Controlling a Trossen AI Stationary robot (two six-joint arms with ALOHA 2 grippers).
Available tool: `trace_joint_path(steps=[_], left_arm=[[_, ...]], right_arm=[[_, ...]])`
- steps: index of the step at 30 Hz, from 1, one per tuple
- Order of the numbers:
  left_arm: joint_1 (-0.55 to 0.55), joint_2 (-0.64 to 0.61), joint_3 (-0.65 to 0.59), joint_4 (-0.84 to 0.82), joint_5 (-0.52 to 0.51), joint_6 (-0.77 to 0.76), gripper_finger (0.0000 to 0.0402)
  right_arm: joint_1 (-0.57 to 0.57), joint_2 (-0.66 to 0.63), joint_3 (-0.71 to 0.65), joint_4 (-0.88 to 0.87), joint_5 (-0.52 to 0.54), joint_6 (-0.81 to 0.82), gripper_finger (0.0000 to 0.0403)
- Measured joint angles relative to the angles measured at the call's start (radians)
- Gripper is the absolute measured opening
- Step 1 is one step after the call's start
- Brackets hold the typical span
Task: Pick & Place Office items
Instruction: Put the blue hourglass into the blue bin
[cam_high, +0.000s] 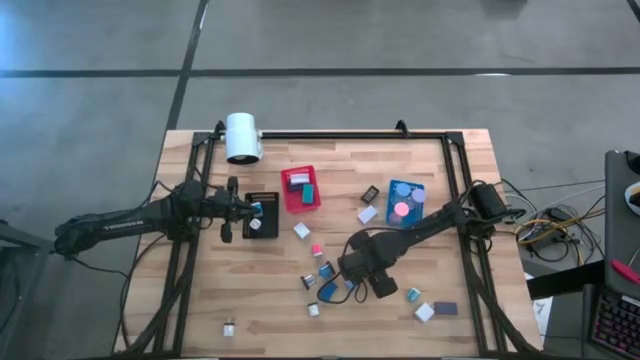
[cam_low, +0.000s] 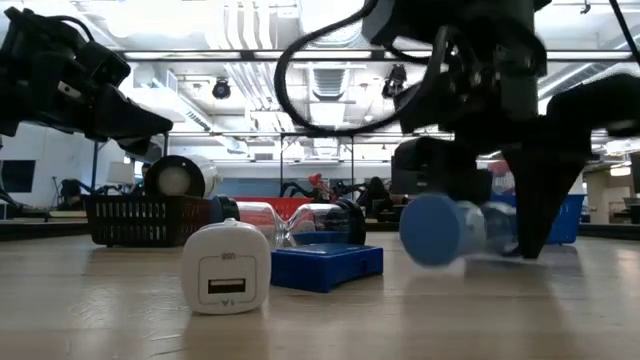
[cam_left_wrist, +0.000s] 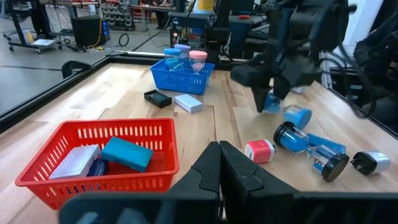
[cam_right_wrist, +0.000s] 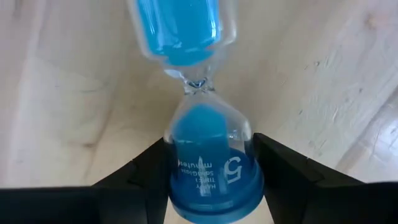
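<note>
1. The sorting is sitting partway: the red bin (cam_high: 301, 188) is holding a teal block (cam_left_wrist: 126, 153) and a white piece, and the blue bin (cam_high: 405, 199) is carrying several sand timers, while a good many office items are lying loose on the table (cam_high: 270, 300).
2. The right gripper (cam_high: 352, 283) is standing over a blue sand timer (cam_right_wrist: 202, 134) lying on the wood near the middle, its fingers bracketing the lower bulb; they are already gripping the timer.
3. The left gripper (cam_high: 243, 208) is waiting clenched and empty by the black bin (cam_high: 262, 214).
4. Close neighbours are crowding the pick: another timer, a pink-faced cube (cam_left_wrist: 259, 151) and a white plug (cam_low: 226, 266) are lying near.
5. Open wood is lying between there and the bins, well inside the table edges.
</note>
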Motion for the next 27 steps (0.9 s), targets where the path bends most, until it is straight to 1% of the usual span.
trace_joint_path(steps=[4,7,10,13,15,18,19,21,23,25,27], left_arm=[[0.000,0.000,0.000,0.000,-0.002,0.000,0.0005],[0.000,0.000,0.000,0.000,-0.002,-0.004,0.0005],[-0.001,0.000,0.000,0.001,-0.002,-0.021,0.0005],[-0.001,0.000,0.000,0.008,-0.002,-0.026,0.0005],[-0.001,0.000,0.000,0.008,-0.001,-0.029,0.0005],[-0.001,0.000,0.000,0.009,-0.001,-0.049,0.0005],[-0.001,0.000,0.000,0.012,-0.002,-0.059,0.0005],[-0.001,0.000,0.000,0.024,-0.008,-0.064,0.0005],[-0.001,0.000,0.000,0.033,-0.035,-0.064,0.0005],[-0.001,0.000,0.000,0.044,-0.079,-0.064,0.0009],[-0.001,0.001,0.000,0.048,-0.130,-0.066,0.0021]], right_arm=[[-0.006,-0.091,-0.003,0.007,0.007,0.025,0.0189],[-0.020,-0.171,-0.010,0.049,0.039,0.030,0.0189],[-0.048,-0.281,-0.053,0.182,0.040,0.023,0.0189],[-0.088,-0.383,-0.138,0.356,0.034,0.025,0.0189],[-0.125,-0.438,-0.205,0.443,0.034,0.052,0.0189],[-0.187,-0.502,-0.293,0.526,0.035,0.121,0.0189],[-0.207,-0.514,-0.315,0.541,0.040,0.145,0.0189],[-0.239,-0.530,-0.352,0.543,0.086,0.187,0.0189],[-0.267,-0.531,-0.377,0.535,0.121,0.214,0.0189],[-0.296,-0.525,-0.388,0.523,0.125,0.240,0.0189],[-0.324,-0.511,-0.388,0.508,0.107,0.259,0.0189]])
